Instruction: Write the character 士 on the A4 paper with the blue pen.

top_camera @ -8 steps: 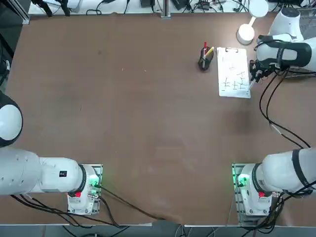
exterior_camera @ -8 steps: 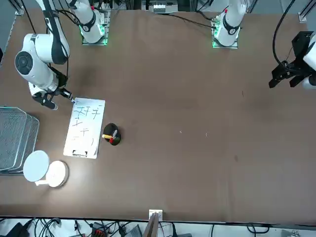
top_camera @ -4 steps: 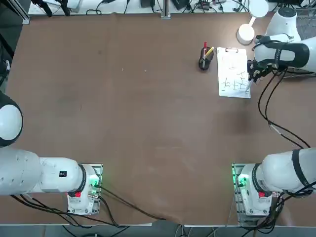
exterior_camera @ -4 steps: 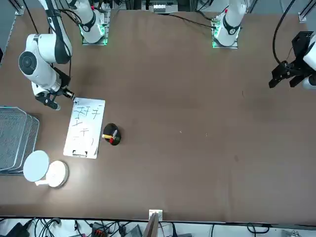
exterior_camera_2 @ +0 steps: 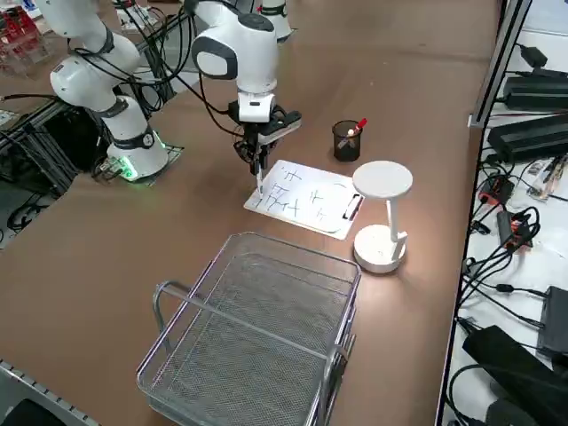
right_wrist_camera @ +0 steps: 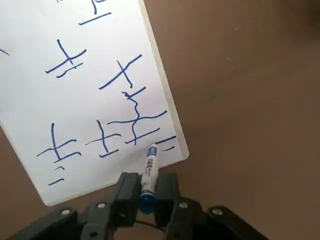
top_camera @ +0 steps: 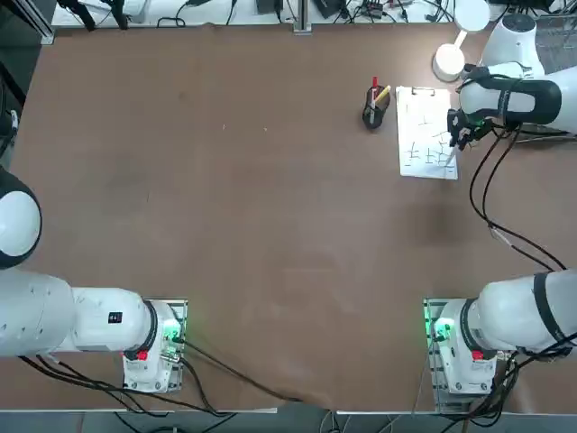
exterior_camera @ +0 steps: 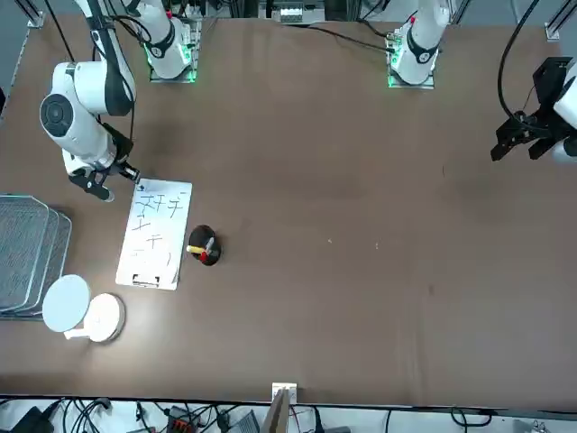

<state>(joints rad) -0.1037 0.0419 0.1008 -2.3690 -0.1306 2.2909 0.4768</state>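
Brown tabletop surrounded the A4 paper (right_wrist_camera: 90,85), already crowded with blue strokes. Over the last second the right gripper (right_wrist_camera: 147,192), clamped on the blue pen (right_wrist_camera: 149,172), had slid along the sheet's edge; its tip sat beyond the jaws at a corner, probably mid-character.

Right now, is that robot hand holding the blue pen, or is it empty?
Holding it: the right hand is shut on the blue pen, whose tip points at the A4 paper.

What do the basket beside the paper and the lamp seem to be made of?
The basket: apparently metal wire, shiny, see-through mesh with a thicker rim. The lamp: probably plastic, a smooth matte white surface; metal cannot be excluded.
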